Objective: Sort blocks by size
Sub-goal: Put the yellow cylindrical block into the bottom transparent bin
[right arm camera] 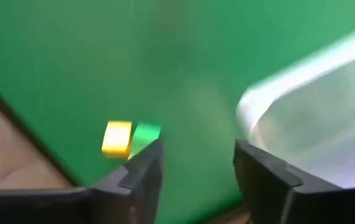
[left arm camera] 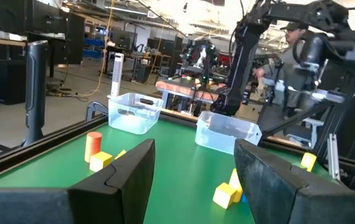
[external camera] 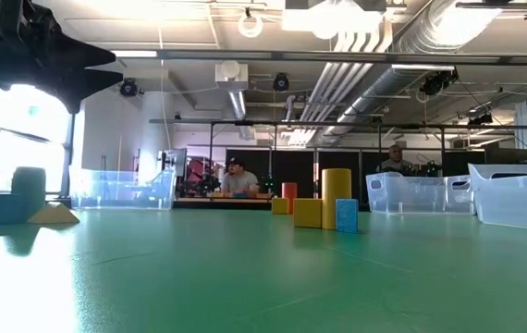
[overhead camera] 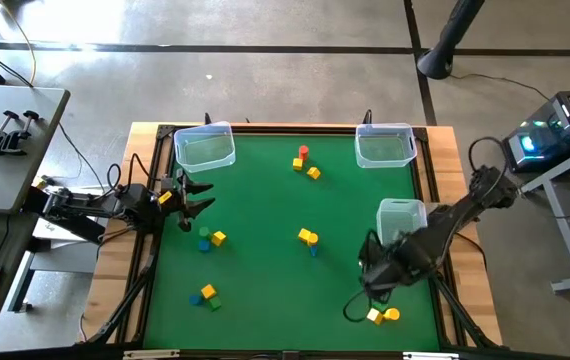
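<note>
Small blocks lie in groups on the green table: red and yellow ones (overhead camera: 303,160) at the far middle, two yellow ones and a blue one (overhead camera: 308,240) at the centre, teal, blue and yellow ones (overhead camera: 210,238) at the left, yellow, green and blue ones (overhead camera: 208,296) at the near left, and two yellow ones (overhead camera: 383,315) at the near right. My left gripper (overhead camera: 203,200) is open and empty at the table's left, just far of the left group. My right gripper (overhead camera: 370,275) is open and empty above the near right, just far of the two yellow blocks.
Clear plastic bins stand at the far left (overhead camera: 205,146), the far right (overhead camera: 385,146) and the right side (overhead camera: 402,215); the last is close beside my right arm. A wooden rim (overhead camera: 445,200) frames the table. People sit in the room behind (external camera: 238,178).
</note>
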You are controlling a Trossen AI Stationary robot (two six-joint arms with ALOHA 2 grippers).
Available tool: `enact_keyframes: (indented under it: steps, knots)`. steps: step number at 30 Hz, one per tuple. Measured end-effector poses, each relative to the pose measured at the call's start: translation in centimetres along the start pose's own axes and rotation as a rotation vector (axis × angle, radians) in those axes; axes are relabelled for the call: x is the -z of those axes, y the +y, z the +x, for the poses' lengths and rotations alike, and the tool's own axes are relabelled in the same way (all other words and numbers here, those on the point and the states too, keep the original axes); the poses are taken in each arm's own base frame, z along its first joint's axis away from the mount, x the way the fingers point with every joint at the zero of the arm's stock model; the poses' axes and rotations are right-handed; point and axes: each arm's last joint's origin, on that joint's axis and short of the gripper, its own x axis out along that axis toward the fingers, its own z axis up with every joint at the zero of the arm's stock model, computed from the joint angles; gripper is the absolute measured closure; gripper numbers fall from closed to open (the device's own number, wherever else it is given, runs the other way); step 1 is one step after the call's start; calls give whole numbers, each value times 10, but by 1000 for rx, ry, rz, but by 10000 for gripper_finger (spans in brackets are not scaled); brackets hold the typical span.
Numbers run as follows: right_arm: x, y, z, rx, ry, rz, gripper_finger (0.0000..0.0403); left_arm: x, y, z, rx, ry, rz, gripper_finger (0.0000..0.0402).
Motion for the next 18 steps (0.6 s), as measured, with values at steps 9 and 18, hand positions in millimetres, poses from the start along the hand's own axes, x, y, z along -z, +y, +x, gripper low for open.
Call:
enact_keyframes:
  steps: [9,18]
  knots:
    - [38,27,39,-32,143,169,169,2,0,0,-3,20,6,195]
    - [48,33,62,-82,219,370,168,5,1,0,-2,50,-2,195]
